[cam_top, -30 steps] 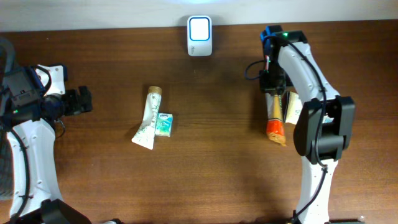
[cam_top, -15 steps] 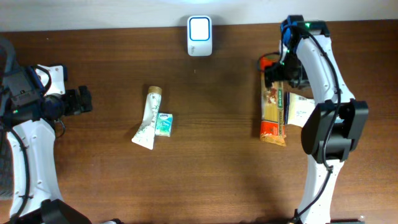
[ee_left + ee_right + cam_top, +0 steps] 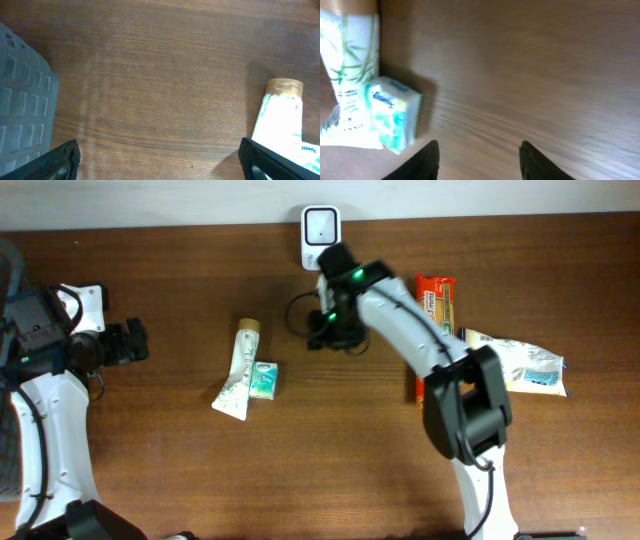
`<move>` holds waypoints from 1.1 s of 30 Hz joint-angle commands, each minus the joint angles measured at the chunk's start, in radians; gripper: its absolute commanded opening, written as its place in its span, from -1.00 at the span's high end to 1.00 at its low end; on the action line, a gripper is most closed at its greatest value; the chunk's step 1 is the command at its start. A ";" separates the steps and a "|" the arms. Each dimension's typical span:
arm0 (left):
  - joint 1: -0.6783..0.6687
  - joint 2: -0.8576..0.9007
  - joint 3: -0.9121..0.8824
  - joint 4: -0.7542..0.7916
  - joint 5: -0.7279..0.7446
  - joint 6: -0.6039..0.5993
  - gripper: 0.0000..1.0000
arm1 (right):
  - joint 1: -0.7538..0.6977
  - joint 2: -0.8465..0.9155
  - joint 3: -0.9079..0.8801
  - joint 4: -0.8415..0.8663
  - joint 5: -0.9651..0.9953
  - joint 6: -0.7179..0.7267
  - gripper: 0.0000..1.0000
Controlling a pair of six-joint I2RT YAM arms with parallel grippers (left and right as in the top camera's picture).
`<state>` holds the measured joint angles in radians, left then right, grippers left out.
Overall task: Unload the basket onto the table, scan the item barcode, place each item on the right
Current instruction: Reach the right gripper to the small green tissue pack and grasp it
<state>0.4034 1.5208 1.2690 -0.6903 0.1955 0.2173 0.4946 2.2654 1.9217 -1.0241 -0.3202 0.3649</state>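
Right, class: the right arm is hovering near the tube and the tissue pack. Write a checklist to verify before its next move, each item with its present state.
1. right gripper empty, jaws apart: ok.
2. tissue pack in the right wrist camera's view: ok, to one side of the fingers, not between them.
3. Tissue pack clear of its neighbour: not ok, it lies against the tube.
4. Barcode side of either item facing up: cannot tell.
5. scanner in view, its window uncovered: ok.
6. left gripper open, empty and well apart from both items: ok.
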 commanded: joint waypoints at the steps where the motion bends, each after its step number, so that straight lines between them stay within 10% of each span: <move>1: 0.005 0.000 0.009 0.004 0.010 0.009 -0.98 | 0.073 -0.033 -0.043 0.073 -0.008 0.111 0.04; 18: 0.005 0.000 0.009 0.004 0.010 0.009 -0.98 | 0.225 -0.002 -0.157 0.291 0.051 0.220 0.23; 27: 0.005 0.000 0.009 0.004 0.010 0.009 -0.98 | 0.227 0.026 -0.156 0.261 0.051 0.209 0.92; 33: 0.005 0.000 0.009 0.004 0.010 0.009 -0.98 | 0.168 0.026 -0.156 0.193 0.050 0.107 0.92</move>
<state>0.4034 1.5208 1.2690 -0.6907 0.1955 0.2173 0.6983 2.2726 1.7741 -0.8238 -0.2787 0.5610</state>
